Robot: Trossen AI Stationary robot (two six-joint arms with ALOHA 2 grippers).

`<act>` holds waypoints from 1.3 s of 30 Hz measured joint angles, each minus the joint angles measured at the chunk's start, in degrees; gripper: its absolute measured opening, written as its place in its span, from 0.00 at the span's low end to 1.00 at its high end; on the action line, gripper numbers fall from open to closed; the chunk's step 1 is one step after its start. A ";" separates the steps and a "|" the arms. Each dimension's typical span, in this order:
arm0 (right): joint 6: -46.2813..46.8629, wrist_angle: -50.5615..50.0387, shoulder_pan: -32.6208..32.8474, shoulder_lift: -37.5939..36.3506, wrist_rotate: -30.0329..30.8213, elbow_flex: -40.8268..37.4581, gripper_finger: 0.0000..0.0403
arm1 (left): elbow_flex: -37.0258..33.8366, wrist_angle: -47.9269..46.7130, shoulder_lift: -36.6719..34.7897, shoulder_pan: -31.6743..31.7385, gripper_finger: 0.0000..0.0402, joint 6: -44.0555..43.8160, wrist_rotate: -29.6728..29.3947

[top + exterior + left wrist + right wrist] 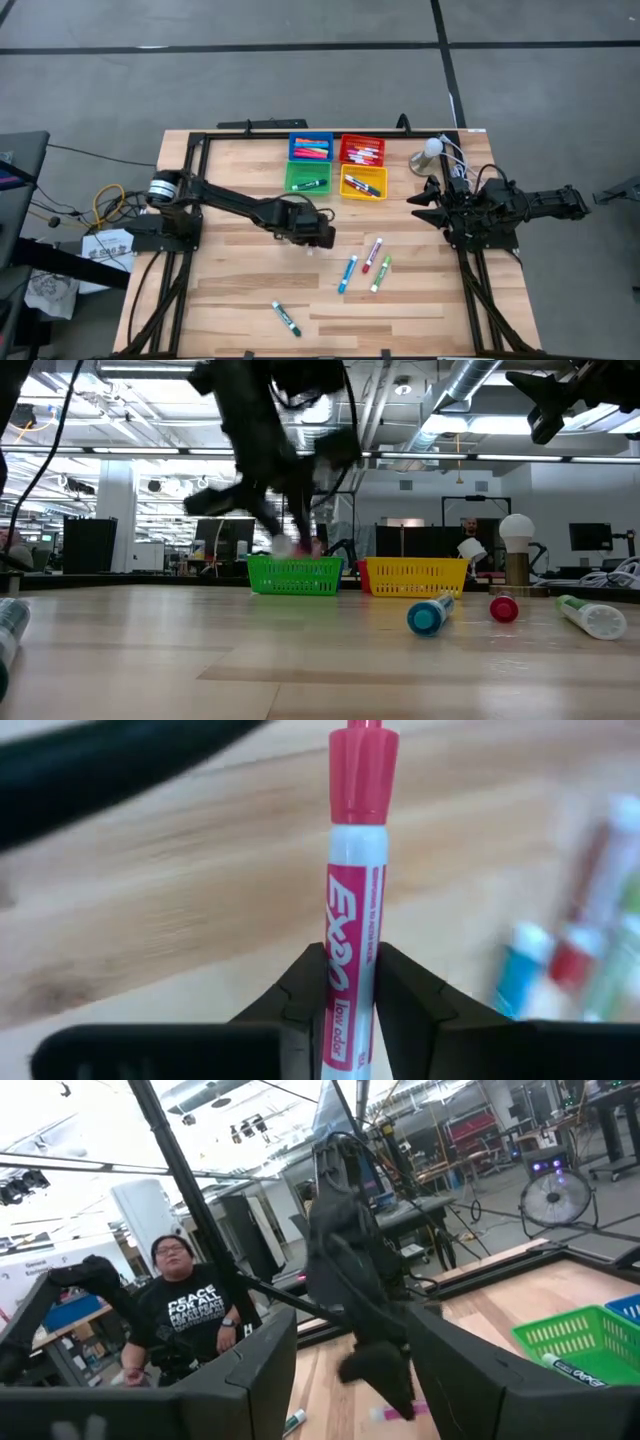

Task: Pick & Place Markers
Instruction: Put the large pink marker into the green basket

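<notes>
The left gripper's (350,985) two dark fingers (300,995) are clamped on the white barrel of a pink-capped marker (355,870), one finger on each side of the printed label, the pink cap pointing away from the wrist over the wooden tabletop (230,290). Seen from above, that gripper (312,232) sits just in front of the green bin (307,177), at the end of the left arm that reaches across from the left edge. The green bin holds a marker and stands in a square of four bins with the blue bin (311,147) behind it, the yellow bin (363,182) beside it and the red bin (362,150) diagonally opposite; all four contain markers. In front of the yellow bin, three loose markers lie close together on the wood: a blue-capped one (347,273), a red-capped one (372,254) and a green-capped one (381,273). Another green-capped marker (286,317) lies alone, well in front of the green bin near the tabletop's front edge. The right gripper (428,203) waits at the right side of the tabletop, beyond the yellow bin, its fingers (470,1370) spread apart and holding nothing. In the right wrist view a person in a dark T-shirt (190,1315) sits beyond the tabletop.
</notes>
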 joint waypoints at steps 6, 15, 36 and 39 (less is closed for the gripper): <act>-0.02 -0.02 -0.01 0.00 -0.02 0.00 0.45 | 0.09 11.79 -7.32 -1.10 0.16 23.19 4.63; -0.04 -0.02 0.00 0.02 -0.09 0.00 0.45 | 0.22 27.84 -15.55 -2.01 0.16 39.97 5.64; -0.07 -0.09 -0.01 0.00 0.02 0.00 0.45 | 0.22 7.48 -15.63 6.35 0.16 47.42 1.03; -0.07 -0.09 -0.02 0.02 0.02 0.00 0.45 | 0.26 7.76 -15.63 10.93 0.16 54.85 1.45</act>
